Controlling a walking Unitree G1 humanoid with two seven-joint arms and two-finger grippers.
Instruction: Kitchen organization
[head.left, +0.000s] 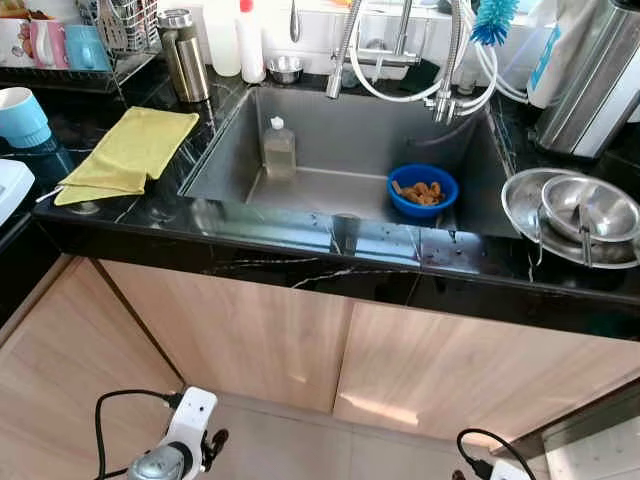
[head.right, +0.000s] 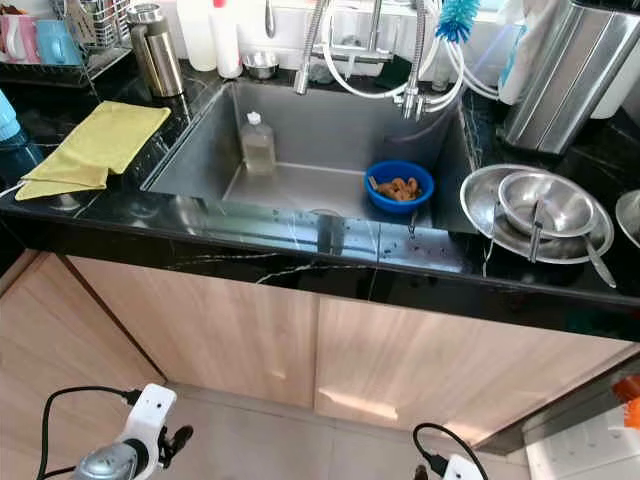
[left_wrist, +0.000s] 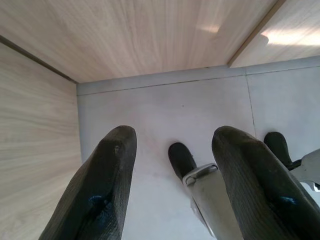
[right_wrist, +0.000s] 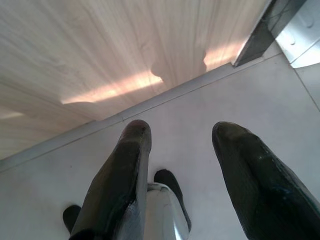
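A steel sink (head.left: 330, 185) is set into a black stone counter (head.left: 300, 255). In the sink stand a blue bowl (head.left: 422, 190) holding brown bits and a clear soap bottle (head.left: 279, 148). A yellow cloth (head.left: 135, 150) lies folded on the counter left of the sink. To the sink's right, steel bowls with a spoon sit stacked on a steel plate (head.left: 575, 215). Both arms hang low in front of the wooden cabinet doors. My left gripper (left_wrist: 175, 137) and right gripper (right_wrist: 182, 130) are open over the grey floor, holding nothing.
Behind the sink are a pull-out faucet (head.left: 345, 50), a blue brush (head.left: 493, 20), a steel flask (head.left: 185, 55), white bottles (head.left: 250, 40) and a small steel bowl (head.left: 286, 68). A dish rack with mugs (head.left: 60, 45) stands far left, and a large steel container (head.left: 590, 80) far right.
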